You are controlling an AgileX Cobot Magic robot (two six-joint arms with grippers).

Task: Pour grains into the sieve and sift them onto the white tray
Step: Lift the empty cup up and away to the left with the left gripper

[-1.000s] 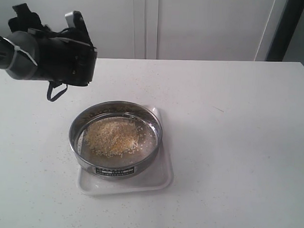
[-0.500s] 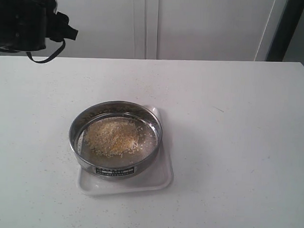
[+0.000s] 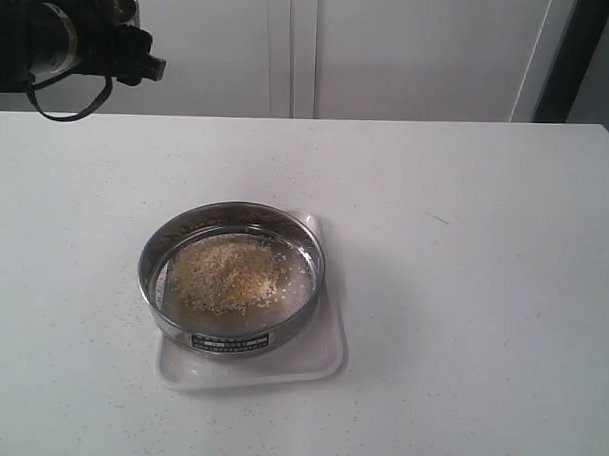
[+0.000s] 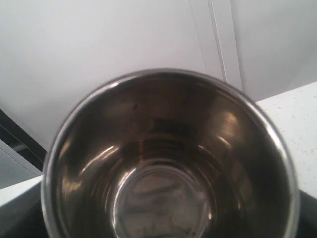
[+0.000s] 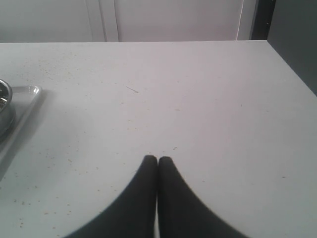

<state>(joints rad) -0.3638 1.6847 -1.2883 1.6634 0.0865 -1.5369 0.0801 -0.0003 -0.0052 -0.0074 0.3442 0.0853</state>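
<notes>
The sieve (image 3: pixel 281 332), steel-rimmed with a small label on its wall, stands on the white tray (image 3: pixel 320 361) at the middle left of the table. A heap of yellow and pale grains (image 3: pixel 228 273) lies on its mesh. My left gripper (image 3: pixel 96 36) hangs high at the far left, well away from the sieve. In the left wrist view a small steel cup (image 4: pixel 171 158) fills the picture, held in that gripper, its inside bare. My right gripper (image 5: pixel 157 159) is shut and empty, low over the bare table; the tray's corner (image 5: pixel 25 94) and the sieve's edge (image 5: pixel 4 106) lie off to one side.
The white table (image 3: pixel 464 254) stretches to the right of the tray, with fine specks scattered on it. A pale wall with panel seams (image 3: pixel 291 47) runs behind the table's far edge. A dark upright (image 3: pixel 576 57) stands at the back right.
My left arm has lifted with the cup a little higher at the far left and turned a good way. Sieve, grains and tray have not moved.
</notes>
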